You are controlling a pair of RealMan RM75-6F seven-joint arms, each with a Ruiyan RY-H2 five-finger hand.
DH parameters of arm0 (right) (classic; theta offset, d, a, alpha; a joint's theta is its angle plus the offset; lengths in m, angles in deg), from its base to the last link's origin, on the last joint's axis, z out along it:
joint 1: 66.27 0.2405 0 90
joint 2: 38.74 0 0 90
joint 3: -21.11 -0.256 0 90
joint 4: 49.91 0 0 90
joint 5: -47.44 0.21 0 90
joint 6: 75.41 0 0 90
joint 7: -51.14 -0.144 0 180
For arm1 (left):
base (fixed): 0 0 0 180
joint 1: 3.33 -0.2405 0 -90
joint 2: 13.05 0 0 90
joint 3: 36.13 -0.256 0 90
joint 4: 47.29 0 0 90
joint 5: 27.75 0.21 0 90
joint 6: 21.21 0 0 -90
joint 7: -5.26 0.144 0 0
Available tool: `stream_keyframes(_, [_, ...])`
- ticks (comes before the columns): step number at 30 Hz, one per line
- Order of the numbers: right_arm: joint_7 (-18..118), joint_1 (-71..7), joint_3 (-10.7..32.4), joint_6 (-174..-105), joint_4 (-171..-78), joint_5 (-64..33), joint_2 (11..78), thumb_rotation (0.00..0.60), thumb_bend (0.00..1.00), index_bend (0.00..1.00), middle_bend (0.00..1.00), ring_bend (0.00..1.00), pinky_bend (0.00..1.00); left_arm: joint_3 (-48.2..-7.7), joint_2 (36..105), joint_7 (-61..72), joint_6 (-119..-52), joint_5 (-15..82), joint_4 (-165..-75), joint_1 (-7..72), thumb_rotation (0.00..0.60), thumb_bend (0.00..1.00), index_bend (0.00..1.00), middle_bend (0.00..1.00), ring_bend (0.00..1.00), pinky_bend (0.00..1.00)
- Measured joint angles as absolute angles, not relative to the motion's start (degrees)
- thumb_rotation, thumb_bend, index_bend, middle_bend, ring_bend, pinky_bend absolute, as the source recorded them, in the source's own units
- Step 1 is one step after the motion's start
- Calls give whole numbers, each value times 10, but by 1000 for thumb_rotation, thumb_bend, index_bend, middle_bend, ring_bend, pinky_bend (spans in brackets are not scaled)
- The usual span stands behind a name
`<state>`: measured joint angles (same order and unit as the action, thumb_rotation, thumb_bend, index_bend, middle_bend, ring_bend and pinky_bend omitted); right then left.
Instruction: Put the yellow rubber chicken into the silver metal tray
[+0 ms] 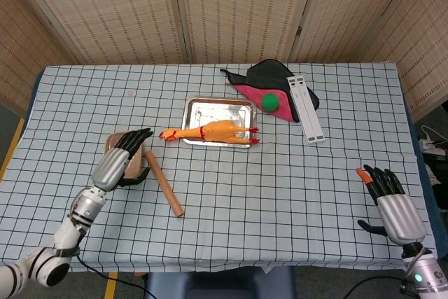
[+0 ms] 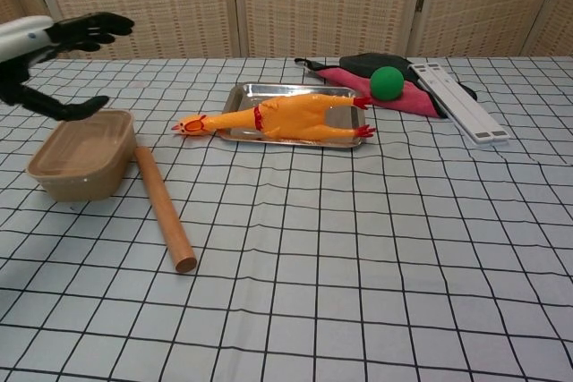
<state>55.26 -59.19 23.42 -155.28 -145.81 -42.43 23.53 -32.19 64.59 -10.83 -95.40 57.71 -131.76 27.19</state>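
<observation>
The yellow rubber chicken lies lengthwise in the silver metal tray. Its body rests along the tray's front edge, and its head and neck stick out over the left rim onto the cloth. My left hand is open, fingers spread, raised over the tan bowl well left of the chicken and holding nothing. Far from the tray, near the table's front right corner, my right hand hangs open and empty.
A tan bowl stands left of the tray, with a wooden rod beside it. Behind the tray to the right lie a green ball on a red-and-black cloth and a white bar.
</observation>
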Motion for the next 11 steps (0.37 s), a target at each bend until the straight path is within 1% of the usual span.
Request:
stream_keyframes(2, [565, -596, 238, -1553, -1460, -426, 239, 600, 19, 0, 0, 0, 0, -351, 630, -75, -1029, 596, -1324, 209, 600, 415, 0, 0, 0, 52])
stream_keyframes(5, [561, -601, 238, -1566, -1460, -435, 244, 600, 18, 0, 0, 0, 0, -384, 615, -13, -1109, 610, -1324, 126, 600, 412, 0, 0, 0, 41])
stream_keyframes(8, [548, -608, 241, -1586, -1460, -451, 243, 600, 19, 0, 0, 0, 0, -407, 605, 35, -1135, 621, -1326, 80, 600, 412, 0, 0, 0, 40])
stream_keyframes(11, [533, -617, 248, -1602, -1463, -469, 232, 600, 19, 0, 0, 0, 0, -426, 593, 33, -1135, 647, -1327, 74, 600, 409, 0, 0, 0, 39])
